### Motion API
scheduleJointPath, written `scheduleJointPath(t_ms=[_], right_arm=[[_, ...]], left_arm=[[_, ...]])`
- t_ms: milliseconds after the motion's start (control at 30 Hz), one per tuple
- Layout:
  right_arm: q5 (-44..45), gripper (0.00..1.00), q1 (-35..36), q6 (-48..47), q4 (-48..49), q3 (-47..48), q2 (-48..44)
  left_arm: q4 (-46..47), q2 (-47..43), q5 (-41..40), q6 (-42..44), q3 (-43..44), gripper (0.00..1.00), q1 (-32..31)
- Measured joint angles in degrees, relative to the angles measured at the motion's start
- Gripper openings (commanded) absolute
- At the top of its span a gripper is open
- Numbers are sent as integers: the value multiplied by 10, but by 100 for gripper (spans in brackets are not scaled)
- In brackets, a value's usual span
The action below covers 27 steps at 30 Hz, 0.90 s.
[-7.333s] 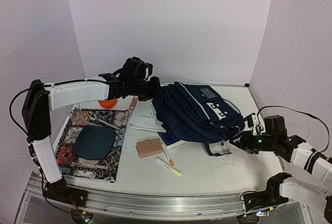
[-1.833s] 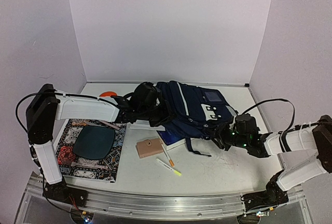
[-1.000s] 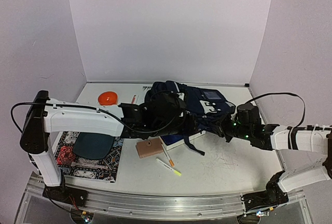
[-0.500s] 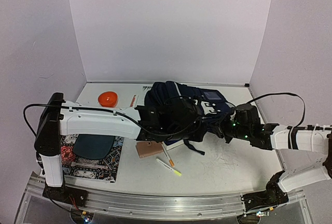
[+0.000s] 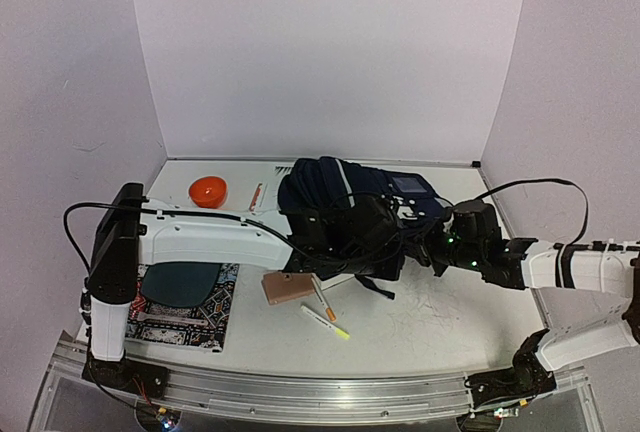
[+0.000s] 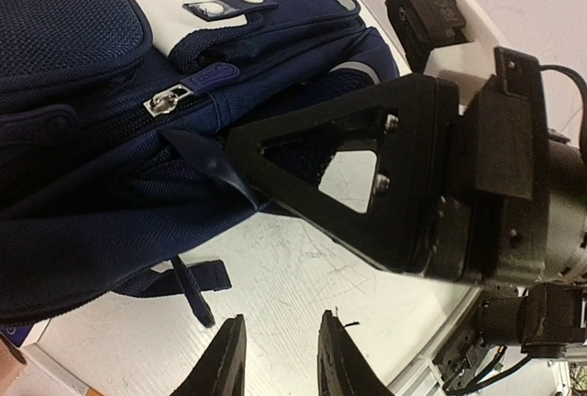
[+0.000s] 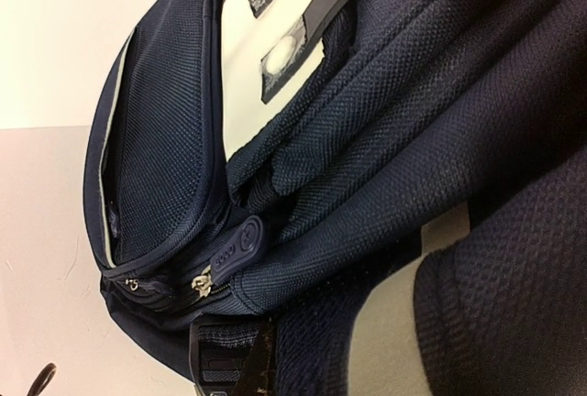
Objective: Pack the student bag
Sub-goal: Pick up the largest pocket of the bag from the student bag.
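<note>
Lilac walls close in a white table (image 5: 430, 322) seen from above. Largest on it is the student bag (image 5: 335, 184), navy with pale stripes, lying at the middle of the frame towards the back wall. The left arm (image 5: 200, 242) stretches from the lower left across to the bag's near side, and the right arm (image 5: 580, 267) comes in from the right edge to meet it.

A patterned mat (image 5: 200, 317) lies at the lower left with a dark plate (image 5: 180, 280) on it, partly under the left arm. Below the bag sits a tan wallet (image 5: 288, 287), and an orange bowl (image 5: 208, 190) stands at the upper left near the wall. Two pens (image 5: 327, 323) lie just right of the wallet.

The left gripper (image 6: 282, 323) hangs over bare table with its fingers a little apart and nothing between them. The right gripper (image 6: 237, 156) is pressed together, pinching a thin dark tab at the student bag's lower edge.
</note>
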Motion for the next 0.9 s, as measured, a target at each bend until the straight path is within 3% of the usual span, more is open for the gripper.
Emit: scheduleJointPath(t_ms=[233,900], right_arm=[[2,0,4,2,-1,0,-1],[3,0,6,8,-2,1,-4]], left_arm=[[-21,21,-8,-1,24,27,15],[-33,16,-36,-3,-15,45,20]])
